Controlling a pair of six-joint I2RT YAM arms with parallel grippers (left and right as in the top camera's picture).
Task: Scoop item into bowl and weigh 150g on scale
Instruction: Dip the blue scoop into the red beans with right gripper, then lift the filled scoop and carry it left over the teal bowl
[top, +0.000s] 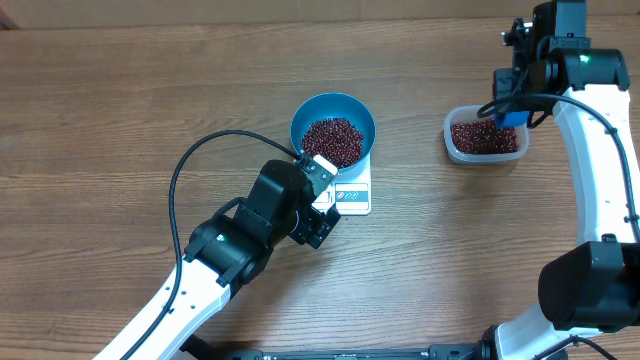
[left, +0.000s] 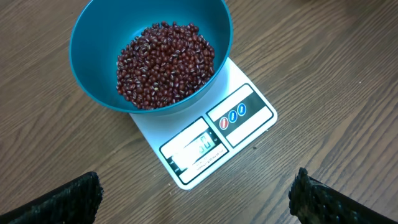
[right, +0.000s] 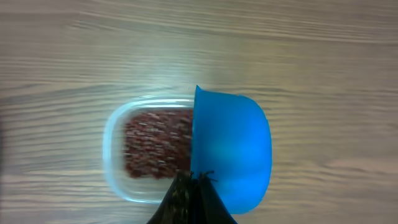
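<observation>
Closest to us, the left gripper (left: 198, 198) hangs by the display end of the scale (left: 242, 115), textured black fingers (left: 68, 199) spread wide, holding nothing. The scale is flat, white and rectangular, its long axis running away from us, display end nearest. On its far half sits the bowl (left: 93, 46), round and glossy blue, with a loose maroon heap of beans (left: 165, 62) inside. Farther off to the right, the right gripper (right: 189, 193) is clamped tight on a smooth blue scoop (right: 233, 149), over one end of a clear rounded plastic tub (right: 115, 137) on the wood-grain table (top: 120, 80).
</observation>
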